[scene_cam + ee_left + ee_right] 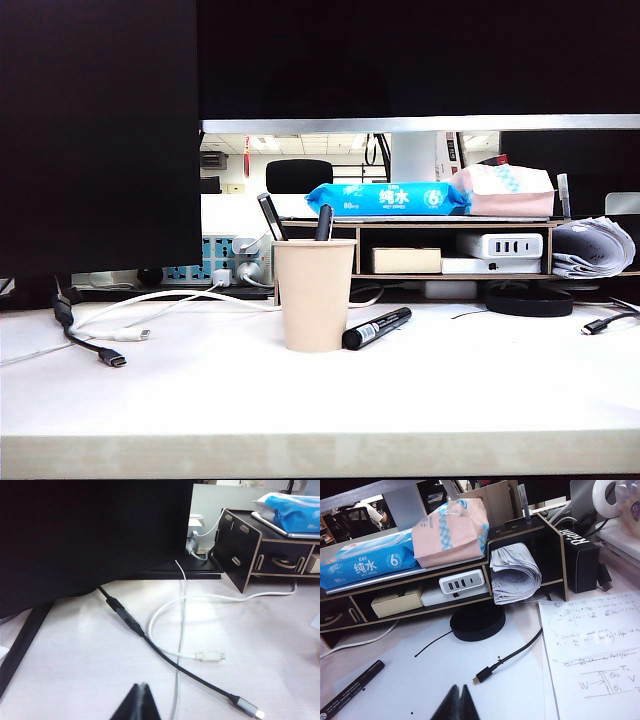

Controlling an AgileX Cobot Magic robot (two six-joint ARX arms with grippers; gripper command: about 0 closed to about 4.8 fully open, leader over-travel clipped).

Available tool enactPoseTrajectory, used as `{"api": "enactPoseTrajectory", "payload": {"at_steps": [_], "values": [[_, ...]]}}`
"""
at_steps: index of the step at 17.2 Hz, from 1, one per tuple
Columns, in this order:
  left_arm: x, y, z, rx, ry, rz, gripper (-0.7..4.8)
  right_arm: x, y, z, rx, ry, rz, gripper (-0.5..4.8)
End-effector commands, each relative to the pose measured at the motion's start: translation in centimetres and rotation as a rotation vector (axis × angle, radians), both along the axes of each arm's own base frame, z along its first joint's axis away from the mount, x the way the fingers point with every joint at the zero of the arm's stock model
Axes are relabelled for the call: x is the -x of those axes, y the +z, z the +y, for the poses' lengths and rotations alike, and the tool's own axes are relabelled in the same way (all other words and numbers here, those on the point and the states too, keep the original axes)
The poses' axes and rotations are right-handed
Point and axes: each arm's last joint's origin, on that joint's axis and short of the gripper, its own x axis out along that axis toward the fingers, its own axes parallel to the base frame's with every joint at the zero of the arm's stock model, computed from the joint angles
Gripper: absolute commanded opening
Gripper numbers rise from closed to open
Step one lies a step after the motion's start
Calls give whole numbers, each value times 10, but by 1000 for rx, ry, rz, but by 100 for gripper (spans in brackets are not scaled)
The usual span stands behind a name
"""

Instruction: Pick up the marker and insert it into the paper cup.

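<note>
From my station I see the marker (377,328) lying flat on the white table (320,400), capped end pointing toward the front, touching or just beside the base of the cup (314,294) on its right side in the exterior view. The cup stands upright near the table's middle with two other pens (271,217) sticking out of its mouth, one slanted, one straighter. Neither arm shows in the exterior view. Left gripper (141,702): only the dark tips show at the edge of the left wrist view, pressed together into one point, clenched and grasping nothing, hovering over bare table near a black cable (165,657) and a white cable (200,655). Right gripper (460,704): tips also meet in a point in the right wrist view, clenched, empty, over the table with the marker (351,689) off to one side, well apart from it. Near the right gripper lie a black round pad (477,621), a thin black cable (507,657) and a sheet of handwritten notes (592,650). Behind stands a wooden shelf (420,225) holding a blue wipes pack (385,198), a pink pack (505,190), a white charger (500,245) and rolled papers (592,247).
</note>
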Motion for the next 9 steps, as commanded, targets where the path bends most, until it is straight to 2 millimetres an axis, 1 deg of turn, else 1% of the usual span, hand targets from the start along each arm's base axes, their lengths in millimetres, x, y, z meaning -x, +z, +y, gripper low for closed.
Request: {"api": "enactPoseTrajectory", "payload": {"at_steps": [1, 3, 6, 8, 9], "values": [[0, 1, 0, -3, -3, -8, -6, 0, 0, -1, 9, -17, -4, -6], [0, 1, 0, -3, -3, -8, -6, 0, -3, -2, 29, -60, 25, -6], [0, 1, 0, -3, -3, -8, -6, 0, -4, -2, 150, -61, 36, -6], [0, 1, 0, -3, -3, -8, -6, 0, -4, -2, 160, -60, 32, -6], [0, 1, 0, -3, -3, -8, -6, 0, -3, -2, 126, -52, 22, -6]]}}
